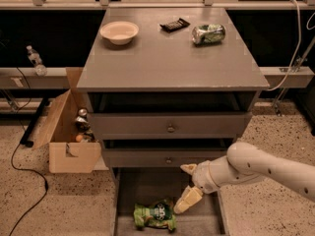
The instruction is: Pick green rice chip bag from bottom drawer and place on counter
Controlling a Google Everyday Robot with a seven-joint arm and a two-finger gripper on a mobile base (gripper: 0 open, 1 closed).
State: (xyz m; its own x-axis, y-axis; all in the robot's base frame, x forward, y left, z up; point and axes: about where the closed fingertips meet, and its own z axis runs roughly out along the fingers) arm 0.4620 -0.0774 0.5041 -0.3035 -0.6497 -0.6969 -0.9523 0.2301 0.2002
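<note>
The green rice chip bag (pixel 155 214) lies flat on the floor of the pulled-out bottom drawer (pixel 142 186), near its front. My gripper (pixel 187 186) hangs open over the drawer, just right of and slightly above the bag, with one finger (pixel 188 200) pointing down towards the bag and the other near the drawer above. It holds nothing. The grey counter (pixel 167 58) is the cabinet's top, well above the gripper.
On the counter stand a white bowl (pixel 119 32), a black remote-like object (pixel 174 24) and a green-and-silver can (pixel 208 33) on its side. Two knobbed drawers (pixel 170 128) sit above the bottom drawer. An open cardboard box (pixel 69 132) stands left of the cabinet; a cable lies on the floor.
</note>
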